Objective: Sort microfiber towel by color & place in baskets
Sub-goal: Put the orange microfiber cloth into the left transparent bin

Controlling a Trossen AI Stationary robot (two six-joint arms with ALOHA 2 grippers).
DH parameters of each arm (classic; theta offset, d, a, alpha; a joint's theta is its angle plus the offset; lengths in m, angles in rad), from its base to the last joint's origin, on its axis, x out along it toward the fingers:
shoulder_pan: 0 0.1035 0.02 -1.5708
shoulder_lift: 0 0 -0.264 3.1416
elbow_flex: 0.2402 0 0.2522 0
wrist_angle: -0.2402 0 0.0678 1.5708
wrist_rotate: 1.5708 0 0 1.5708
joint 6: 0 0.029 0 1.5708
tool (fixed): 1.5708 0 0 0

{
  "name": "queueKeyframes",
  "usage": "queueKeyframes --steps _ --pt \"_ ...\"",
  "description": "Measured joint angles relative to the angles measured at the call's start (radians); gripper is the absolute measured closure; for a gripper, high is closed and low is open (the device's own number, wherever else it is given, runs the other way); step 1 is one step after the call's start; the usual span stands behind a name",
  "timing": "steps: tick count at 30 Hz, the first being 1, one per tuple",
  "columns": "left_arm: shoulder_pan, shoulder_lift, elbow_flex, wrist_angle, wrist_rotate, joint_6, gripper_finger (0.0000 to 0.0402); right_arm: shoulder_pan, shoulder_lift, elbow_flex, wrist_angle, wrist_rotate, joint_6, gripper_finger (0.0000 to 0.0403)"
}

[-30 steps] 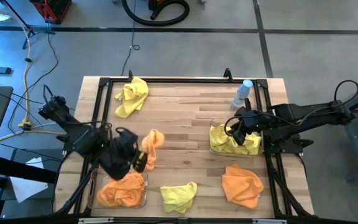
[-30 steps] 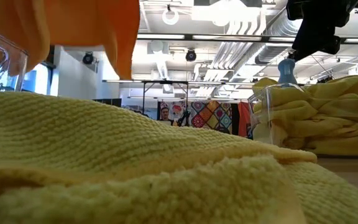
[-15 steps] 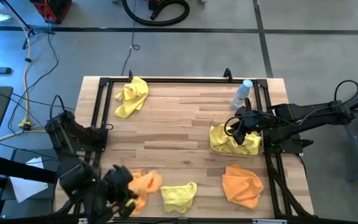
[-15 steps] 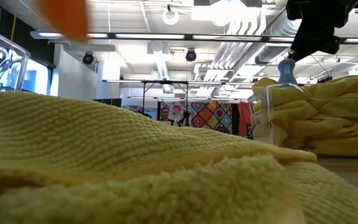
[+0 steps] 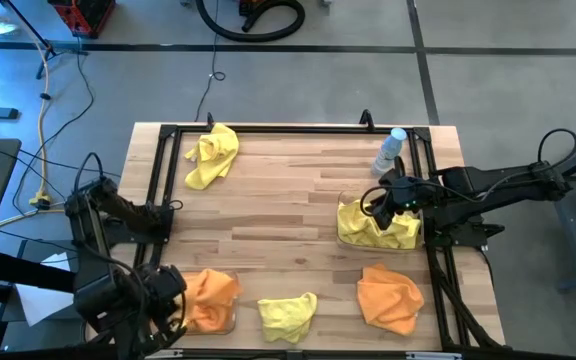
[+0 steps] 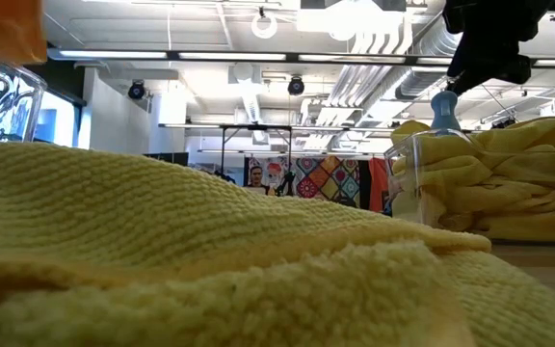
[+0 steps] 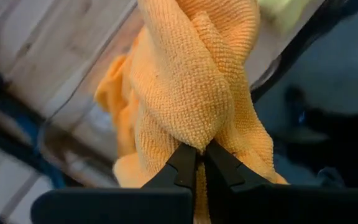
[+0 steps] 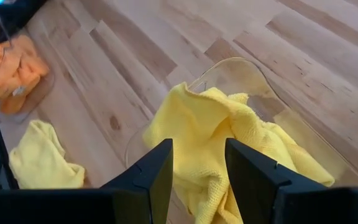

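Observation:
My left gripper (image 5: 168,298) is at the table's near-left corner, shut on an orange towel (image 5: 210,294) over the left clear basket (image 5: 230,322). In the low view this towel (image 6: 8,24) shows above the basket's rim (image 6: 13,87). My right gripper (image 5: 382,206) hovers open above the right basket (image 5: 344,238), which holds yellow towels (image 8: 210,134); its fingers touch nothing. Loose on the table lie a yellow towel (image 5: 211,155) at the far left, a yellow one (image 5: 288,314) at the near edge and an orange one (image 5: 388,298) at the near right. My left gripper pinches a bunched fold of the orange towel (image 7: 197,134) between its two fingertips (image 7: 185,163), several layers together. It comes at the towel from the table's left side. The rest of the towel stretches away from the fingers over the left basket's rim (image 7: 73,106).
A small clear bottle with a blue cap (image 5: 390,150) stands just beyond the right basket. A black frame (image 5: 288,128) runs along the table's edges. Bare wood (image 5: 288,200) fills the table's middle. The near yellow towel (image 6: 210,260) fills the low view's foreground.
My left gripper has carried the orange towel from the table's middle left toward the near edge and then leftward, down to the left basket; the towel that hung below it now spreads over the basket. It stays shut on the towel.

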Motion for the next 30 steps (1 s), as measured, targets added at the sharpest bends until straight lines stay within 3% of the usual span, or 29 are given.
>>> queueKeyframes --steps 3,9,13,19,22,30 --pt "-0.02 -0.027 -0.062 -0.001 0.039 0.006 0.0401 0.0 0.0 0.0 0.0 0.024 0.05 0.0261" --pt "-0.038 -0.076 -0.21 -0.002 -0.004 0.036 0.0401 0.0 0.0 0.0 0.001 0.027 0.175 0.0261" --pt "-0.024 -0.078 -0.25 0.037 -0.083 0.193 0.0401 0.0 0.0 0.0 0.001 0.026 0.247 0.0261" --pt "0.004 -0.077 -0.294 0.224 -0.134 0.46 0.0401 0.0 0.0 0.0 0.023 0.026 0.32 0.0261" --pt "0.006 -0.077 -0.323 0.288 -0.125 0.519 0.0401 0.0 0.0 0.0 0.057 0.026 0.333 0.0261" --pt "-0.005 -0.077 -0.443 0.385 -0.019 0.498 0.0401 0.0 0.0 0.0 0.082 0.026 0.311 0.0261"
